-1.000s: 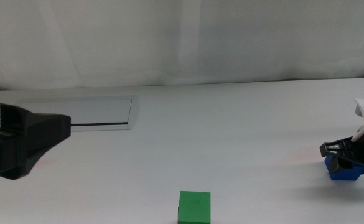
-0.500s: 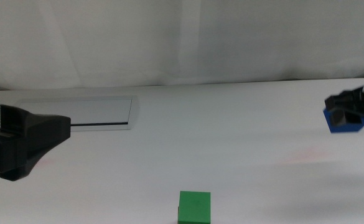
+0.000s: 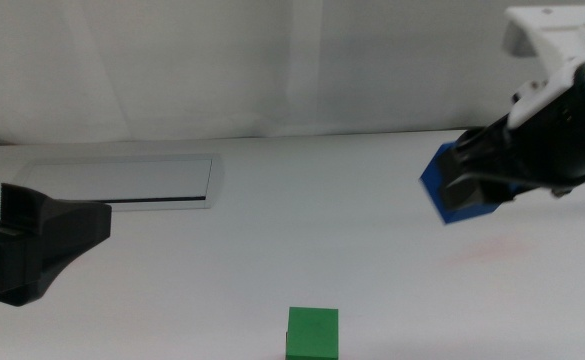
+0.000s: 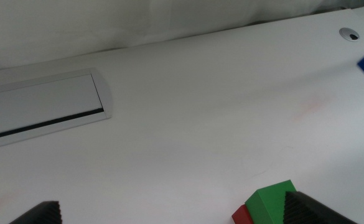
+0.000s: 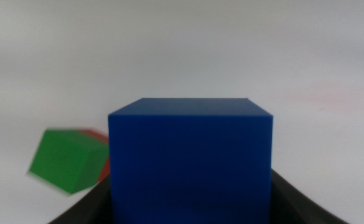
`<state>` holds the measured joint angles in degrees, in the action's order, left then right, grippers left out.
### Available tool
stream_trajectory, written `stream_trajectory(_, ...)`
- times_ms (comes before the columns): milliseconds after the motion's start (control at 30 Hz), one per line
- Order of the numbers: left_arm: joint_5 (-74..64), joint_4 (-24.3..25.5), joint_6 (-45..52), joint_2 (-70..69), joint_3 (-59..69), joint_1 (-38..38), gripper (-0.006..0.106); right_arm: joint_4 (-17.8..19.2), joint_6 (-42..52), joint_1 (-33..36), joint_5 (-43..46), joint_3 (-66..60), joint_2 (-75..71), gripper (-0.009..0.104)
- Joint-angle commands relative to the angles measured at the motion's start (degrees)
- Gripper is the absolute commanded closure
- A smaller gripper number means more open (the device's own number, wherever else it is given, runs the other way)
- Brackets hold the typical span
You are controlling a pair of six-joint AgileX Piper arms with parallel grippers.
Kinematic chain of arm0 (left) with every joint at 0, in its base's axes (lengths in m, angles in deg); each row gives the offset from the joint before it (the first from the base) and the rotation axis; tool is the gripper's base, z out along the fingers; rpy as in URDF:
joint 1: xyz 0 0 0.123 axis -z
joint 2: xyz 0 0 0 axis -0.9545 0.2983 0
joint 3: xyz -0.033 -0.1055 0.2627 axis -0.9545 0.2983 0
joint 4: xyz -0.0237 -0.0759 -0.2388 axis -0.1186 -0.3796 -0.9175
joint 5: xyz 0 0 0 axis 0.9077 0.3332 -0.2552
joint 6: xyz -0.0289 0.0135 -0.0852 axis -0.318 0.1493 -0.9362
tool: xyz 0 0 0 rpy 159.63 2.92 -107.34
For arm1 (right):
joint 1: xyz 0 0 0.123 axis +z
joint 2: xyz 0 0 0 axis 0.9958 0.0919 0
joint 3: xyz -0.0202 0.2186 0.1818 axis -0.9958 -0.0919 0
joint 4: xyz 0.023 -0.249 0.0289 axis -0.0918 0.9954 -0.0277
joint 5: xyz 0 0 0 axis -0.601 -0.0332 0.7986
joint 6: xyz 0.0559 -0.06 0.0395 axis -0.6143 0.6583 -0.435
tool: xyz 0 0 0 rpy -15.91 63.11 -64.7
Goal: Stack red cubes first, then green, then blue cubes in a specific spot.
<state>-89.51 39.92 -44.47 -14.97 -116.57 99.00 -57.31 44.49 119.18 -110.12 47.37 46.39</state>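
I have the small matte deep-blue cube [image 3: 455,187] clamped between the right gripper [image 3: 482,185]'s jaws, lifted clear of the white table [image 3: 352,210], up and to the right of the matte green cube [image 3: 313,332]. That green cube sits on the red cube [image 4: 242,215], so blue goes on top. The left gripper [image 3: 34,243] waits well to the green cube's left, jaws spread and holding nothing.

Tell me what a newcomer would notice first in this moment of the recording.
The blue cube, clamped in the right gripper and held in the air above the table's right side. Next, the green cube sitting on the red cube at the near edge, then the open left gripper waiting at the left.
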Motion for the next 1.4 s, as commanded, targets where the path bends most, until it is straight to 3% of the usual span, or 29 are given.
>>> stream_trajectory(0,-0.47,-0.84,-0.07,-0.21,0.12,-0.09,0.012,1.29,-2.44,4.19,-1.51,0.43,-0.2,0.098)
stream_trajectory(500,-0.71,-0.84,-0.07,-0.21,0.12,-0.09,0.012,2.17,-6.7,19.12,-3.72,2.92,7.17,0.098)
stream_trajectory(1100,-1.09,-0.84,-0.07,-0.21,0.12,-0.09,0.012,1.06,-10.65,21.04,-0.93,7.13,16.31,0.098)
stream_trajectory(1367,-1.09,-0.84,-0.07,-0.21,0.12,-0.09,0.012,4.81,-18.12,24.73,-5.12,10.35,20.87,0.098)
